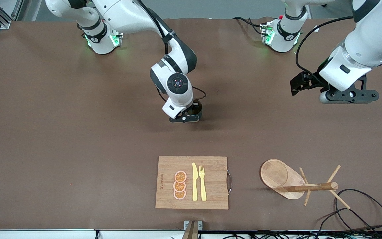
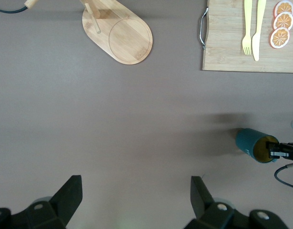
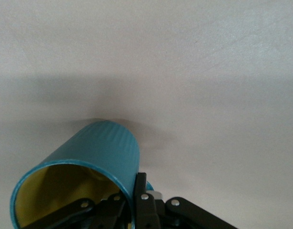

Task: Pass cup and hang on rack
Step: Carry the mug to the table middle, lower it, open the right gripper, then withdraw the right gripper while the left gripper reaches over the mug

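Observation:
The dark teal cup [image 3: 101, 148] with a mustard-yellow inside is in my right gripper [image 3: 132, 191], which is shut on its rim, one finger inside and one outside. In the front view the right gripper [image 1: 191, 114] is low over the middle of the table and hides most of the cup [image 1: 196, 107]. I cannot tell whether the cup touches the table. The left wrist view also shows the cup [image 2: 253, 143]. The wooden rack [image 1: 282, 179] stands near the front camera toward the left arm's end, and shows in the left wrist view [image 2: 120, 36]. My left gripper [image 1: 348, 96] is open and empty in the air [image 2: 136, 200].
A bamboo cutting board [image 1: 211, 199] lies near the front camera beside the rack, with a yellow knife [image 1: 194, 182], a yellow fork [image 1: 202, 182] and three orange slices [image 1: 180, 185] on it. Black cables [image 1: 360, 205] loop by the rack at the table's edge.

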